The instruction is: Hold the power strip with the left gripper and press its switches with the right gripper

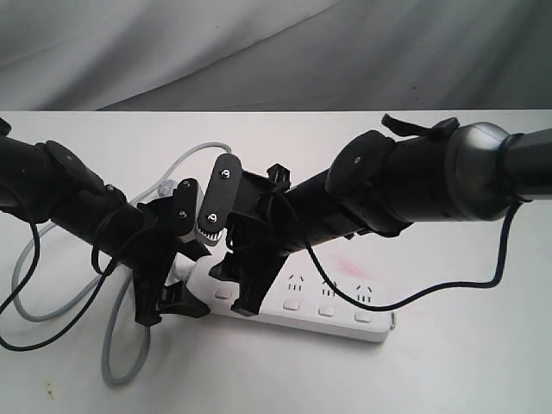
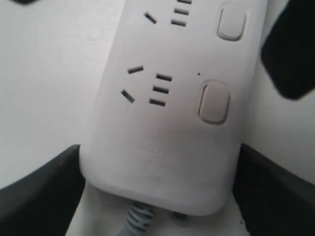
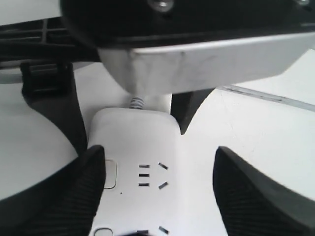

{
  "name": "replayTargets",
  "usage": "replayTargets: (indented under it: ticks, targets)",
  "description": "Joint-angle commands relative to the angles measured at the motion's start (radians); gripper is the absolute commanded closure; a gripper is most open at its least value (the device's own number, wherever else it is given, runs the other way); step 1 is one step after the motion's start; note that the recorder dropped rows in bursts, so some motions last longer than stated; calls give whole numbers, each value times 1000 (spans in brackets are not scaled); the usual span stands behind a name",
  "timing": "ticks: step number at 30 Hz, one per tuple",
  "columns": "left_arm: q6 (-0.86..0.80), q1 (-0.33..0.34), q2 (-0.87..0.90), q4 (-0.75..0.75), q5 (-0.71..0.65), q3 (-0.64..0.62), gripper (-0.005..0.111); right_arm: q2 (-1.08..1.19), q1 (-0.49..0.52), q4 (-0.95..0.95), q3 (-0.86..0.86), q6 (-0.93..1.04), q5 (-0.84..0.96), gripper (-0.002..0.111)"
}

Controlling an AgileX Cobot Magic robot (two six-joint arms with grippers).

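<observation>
The left gripper (image 2: 157, 196) clamps the power strip (image 2: 167, 123) at its cord end to steady it, while the right gripper (image 3: 157, 191), jaws spread wide, hovers over the switches (image 2: 214, 102).

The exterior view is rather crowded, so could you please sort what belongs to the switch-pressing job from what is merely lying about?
Part of the job:
- power strip
- its switches
- left claw, straddling the cord end
- right claw, over the strip

Just there:
- grey cord looped on the table
- reddish smudge
</observation>
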State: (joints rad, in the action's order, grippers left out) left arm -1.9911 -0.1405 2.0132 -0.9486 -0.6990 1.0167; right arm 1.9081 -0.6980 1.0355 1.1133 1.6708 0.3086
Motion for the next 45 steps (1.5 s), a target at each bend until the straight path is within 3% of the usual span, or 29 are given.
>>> replayTargets:
  ticks: [1, 14, 45]
  targets:
    - [0, -4, 1, 16, -12, 1, 41, 19, -1, 68, 5, 57, -9, 49]
    - [0, -4, 1, 16, -12, 1, 41, 89, -1, 147, 5, 191, -36, 49]
    - [0, -4, 1, 16, -12, 1, 41, 121, -10, 206, 18, 209, -38, 49]
